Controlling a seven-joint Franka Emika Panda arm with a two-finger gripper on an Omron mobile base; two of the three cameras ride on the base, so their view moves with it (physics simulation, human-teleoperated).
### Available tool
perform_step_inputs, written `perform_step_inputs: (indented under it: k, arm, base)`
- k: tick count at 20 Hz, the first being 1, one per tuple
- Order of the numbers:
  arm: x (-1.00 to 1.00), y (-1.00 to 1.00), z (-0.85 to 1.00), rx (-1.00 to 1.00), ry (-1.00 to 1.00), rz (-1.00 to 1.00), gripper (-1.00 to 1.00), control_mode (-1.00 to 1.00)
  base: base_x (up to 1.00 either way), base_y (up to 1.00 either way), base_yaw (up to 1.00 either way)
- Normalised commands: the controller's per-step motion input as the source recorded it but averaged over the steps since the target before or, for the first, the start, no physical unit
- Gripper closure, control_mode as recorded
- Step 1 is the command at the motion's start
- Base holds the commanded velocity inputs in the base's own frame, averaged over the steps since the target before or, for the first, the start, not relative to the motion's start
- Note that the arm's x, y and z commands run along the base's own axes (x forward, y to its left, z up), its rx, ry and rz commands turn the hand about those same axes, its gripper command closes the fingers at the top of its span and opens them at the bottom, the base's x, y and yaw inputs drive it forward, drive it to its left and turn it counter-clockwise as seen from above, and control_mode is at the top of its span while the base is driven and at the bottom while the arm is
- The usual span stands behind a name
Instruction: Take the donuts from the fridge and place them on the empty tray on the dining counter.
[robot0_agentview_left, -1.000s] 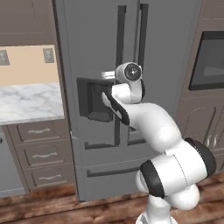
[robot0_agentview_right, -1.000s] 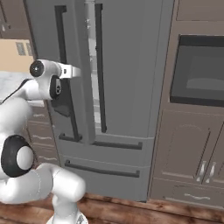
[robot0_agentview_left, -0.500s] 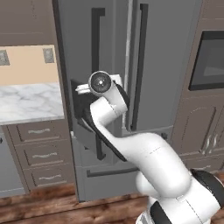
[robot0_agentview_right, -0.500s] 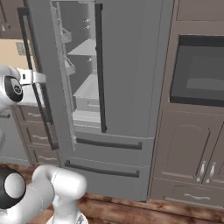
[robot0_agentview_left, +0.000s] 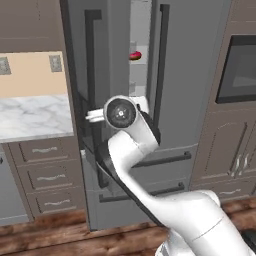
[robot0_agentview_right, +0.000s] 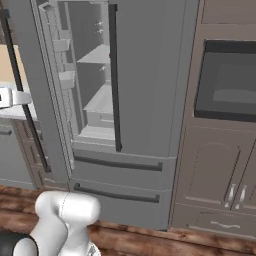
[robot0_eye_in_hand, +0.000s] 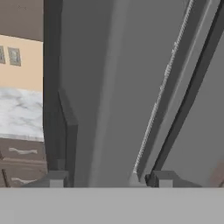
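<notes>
Grey fridge door stands before your claw's two tips, which sit apart at its outer face by the handle, gripping nothing you can see. A pink-red donut sits inside the fridge, around twelve o'clock above the arm's wrist.

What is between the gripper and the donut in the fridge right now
The open left door of the fridge. The gripper sits at that door's outer face beside its handle, jaws apart, while the pink-red donut lies on a shelf inside, past the door's edge. The arm must come round it.
</notes>
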Motion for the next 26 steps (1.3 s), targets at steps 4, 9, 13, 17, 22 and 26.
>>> perform_step_inputs:
  k: [4,9,13,17,22,26]
  arm:
    - [-1.0,-0.9,0.28,0.03,-0.06,0.0,-1.0,-1.0]
    - [-0.42,-1.0,0.05,0.07,0.0,0.02,-1.0,-1.0]
    - [0.14,-1.0,-0.03,0.13,0.02,0.25,-1.0,-1.0]
    - [0.55,-0.83,-0.02,0.29,0.0,0.24,-1.0,-1.0]
    - [0.01,-0.42,0.58,0.23,-0.27,0.29,-1.0,-1.0]
    - [0.01,-0.06,0.43,0.04,-0.33,0.28,-1.0,-1.0]
  base:
    - [0.0,0.0,0.0]
    - [0.0,0.0,0.0]
    - [0.0,0.0,0.0]
    - [0.0,0.0,0.0]
    - [0.0,0.0,0.0]
    - [0.0,0.0,0.0]
